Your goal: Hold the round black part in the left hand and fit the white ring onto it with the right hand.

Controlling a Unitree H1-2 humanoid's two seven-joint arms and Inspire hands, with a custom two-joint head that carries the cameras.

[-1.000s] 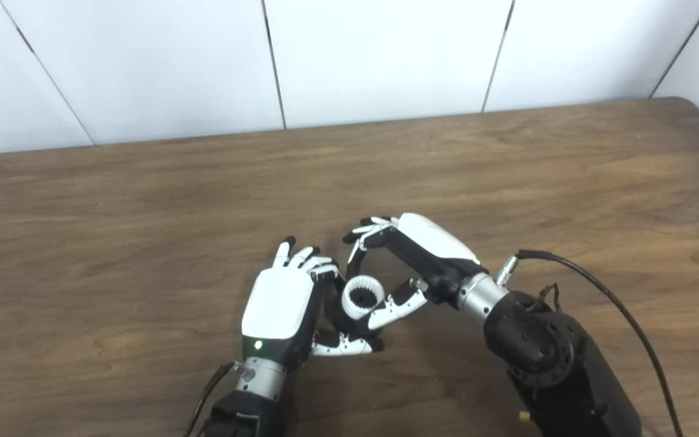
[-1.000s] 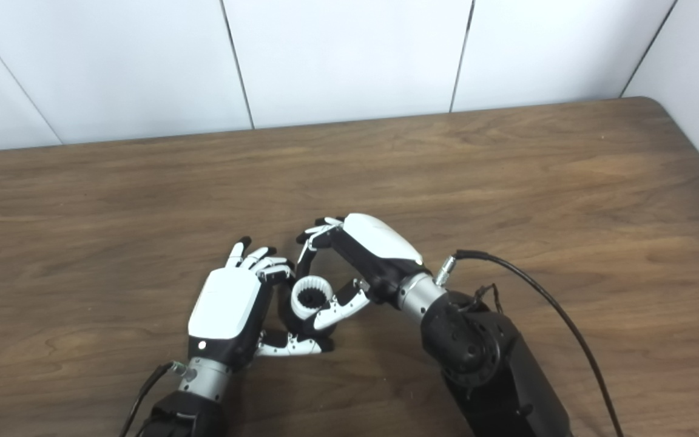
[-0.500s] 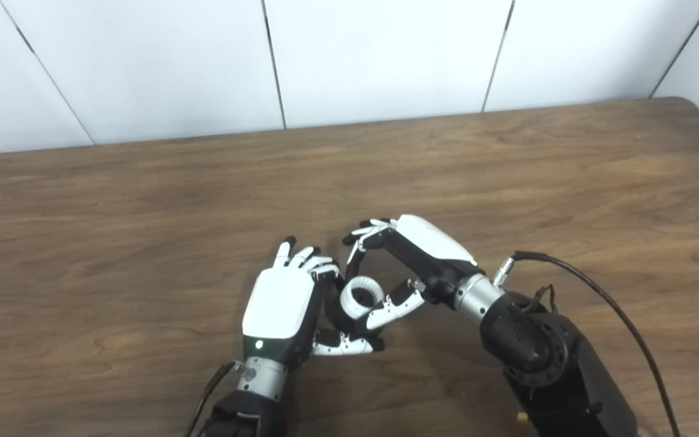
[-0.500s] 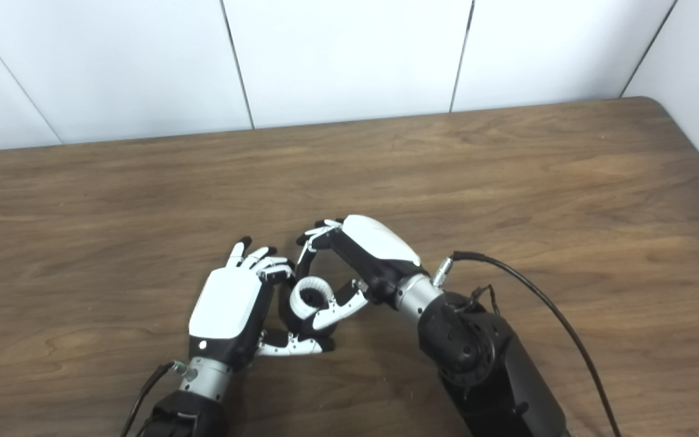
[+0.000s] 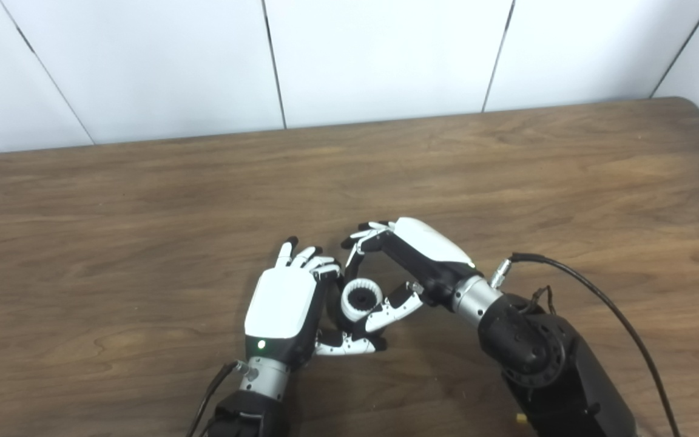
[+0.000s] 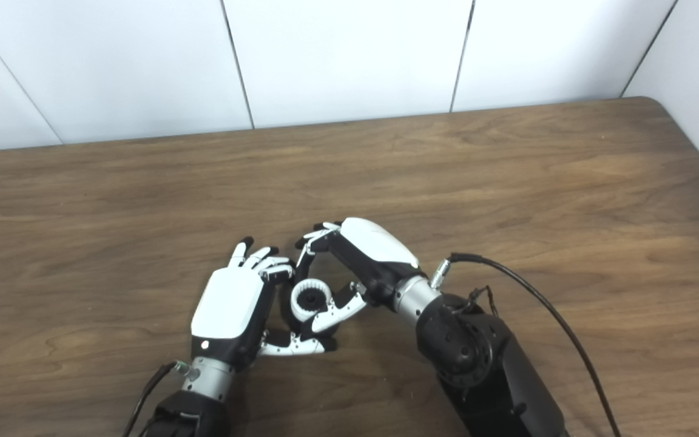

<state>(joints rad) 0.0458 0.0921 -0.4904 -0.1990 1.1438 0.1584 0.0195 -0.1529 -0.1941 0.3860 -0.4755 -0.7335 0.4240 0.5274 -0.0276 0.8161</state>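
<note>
White ring (image 5: 361,297) sits around the round black part (image 5: 361,298), low over the bench (image 5: 143,200). Left hand (image 5: 281,306) fingers curl about the part; right hand (image 5: 413,258) thumb and fingers pinch the ring.

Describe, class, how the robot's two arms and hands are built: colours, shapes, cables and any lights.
Each hand, left hand and right hand, has a glossy white shell on its back and black-and-white segmented fingers. Silver cylindrical wrists join bulky black forearms. A small green light glows near the left wrist. A black cable loops from the right wrist; a thinner one leaves the left.
</note>
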